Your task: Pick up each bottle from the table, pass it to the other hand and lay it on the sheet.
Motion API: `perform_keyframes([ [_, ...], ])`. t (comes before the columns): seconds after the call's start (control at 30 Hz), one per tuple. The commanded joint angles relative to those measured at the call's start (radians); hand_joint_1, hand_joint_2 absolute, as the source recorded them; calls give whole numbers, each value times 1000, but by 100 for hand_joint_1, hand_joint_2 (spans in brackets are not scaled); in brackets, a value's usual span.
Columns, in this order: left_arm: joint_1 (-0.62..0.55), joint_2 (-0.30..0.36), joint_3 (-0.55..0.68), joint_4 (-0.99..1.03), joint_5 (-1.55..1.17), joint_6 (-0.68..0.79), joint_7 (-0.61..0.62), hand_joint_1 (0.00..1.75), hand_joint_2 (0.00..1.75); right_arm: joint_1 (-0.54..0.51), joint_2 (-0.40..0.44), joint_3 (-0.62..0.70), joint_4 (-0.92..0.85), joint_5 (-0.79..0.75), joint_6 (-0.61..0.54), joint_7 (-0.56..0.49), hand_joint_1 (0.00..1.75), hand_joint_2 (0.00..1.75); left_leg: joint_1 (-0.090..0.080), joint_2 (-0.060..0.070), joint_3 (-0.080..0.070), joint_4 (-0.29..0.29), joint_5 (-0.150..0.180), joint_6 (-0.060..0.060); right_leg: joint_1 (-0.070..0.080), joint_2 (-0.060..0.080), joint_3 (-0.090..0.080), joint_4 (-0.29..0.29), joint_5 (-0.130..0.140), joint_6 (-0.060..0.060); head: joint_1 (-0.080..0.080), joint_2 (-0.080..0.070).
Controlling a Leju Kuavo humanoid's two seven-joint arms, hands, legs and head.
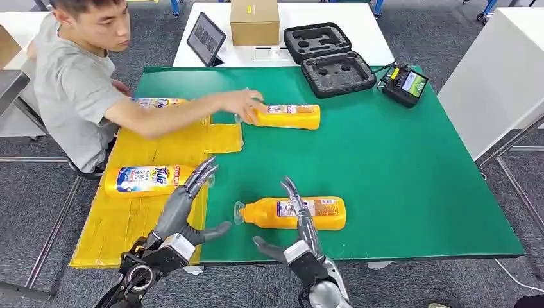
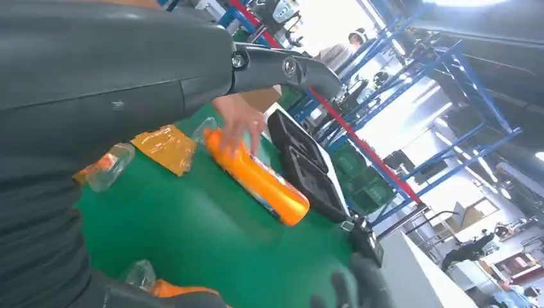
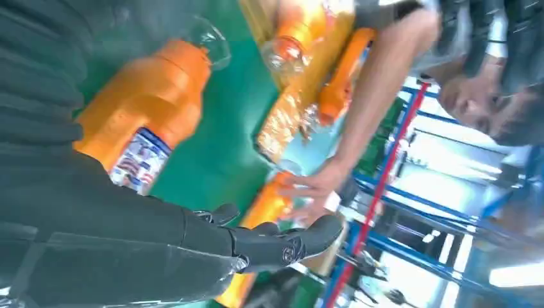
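L→R: yellow sheet point(image 1: 128, 221) w/ Tide bottle point(image 1: 146, 179); left hand point(image 1: 186, 208), fingers spread, empty, beside it; near bottle point(image 1: 295, 213) on green tabletop point(image 1: 410, 186) under right hand point(image 1: 301, 234), fingers apart, no grip; person's hand point(image 1: 242, 102) on far bottle point(image 1: 287, 116).

Bright even light, wrist views blurred, overexposed

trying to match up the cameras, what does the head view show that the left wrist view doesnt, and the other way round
Only the head view shows the orange bottle with the blue Tide label lying on the yellow sheet, and the cardboard box. Only the wrist views show blue warehouse racking. Both show the far orange bottle under a person's hand.
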Motion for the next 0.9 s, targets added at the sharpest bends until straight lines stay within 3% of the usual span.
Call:
perform_keyframes([
  [0.03,-17,-31,3,48,13,-19,-18,0,175,-23,-98,149,-97,168,-207,2,0,175,0,-1,1,0,-1,-1,0,0,1,0,-1,-1,0,0],
  [0.3,-16,-32,3,47,14,-22,-18,0,175,-5,-96,135,-150,216,-207,2,0,175,1,-2,3,0,-1,-2,1,0,3,-1,-1,-1,0,0],
  [0.43,-25,-34,5,64,26,-33,-18,0,175,66,12,-78,-248,682,-207,2,0,175,0,-3,1,0,-1,-1,0,-2,1,0,-1,-1,0,0],
  [0.5,-21,-36,9,67,27,-34,-18,0,175,64,44,-138,-231,760,-207,7,0,175,1,-2,1,0,-1,-2,1,-1,2,0,-1,-1,0,0],
  [0.63,-13,-33,7,45,17,-36,-9,0,175,13,-9,-98,-143,745,-207,114,0,175,1,-1,2,-1,0,-1,0,0,2,-1,0,-1,0,0],
  [0.77,-11,-25,12,36,19,-41,5,0,175,11,-46,-52,-145,836,-207,222,0,175,1,0,2,0,-1,-1,1,1,3,-1,0,-1,0,0],
  [0.9,-1,-23,13,32,19,-39,6,0,175,15,-62,-39,-151,873,-207,268,0,175,1,-1,2,-1,-1,-2,1,1,3,-1,-1,-1,0,0],
])
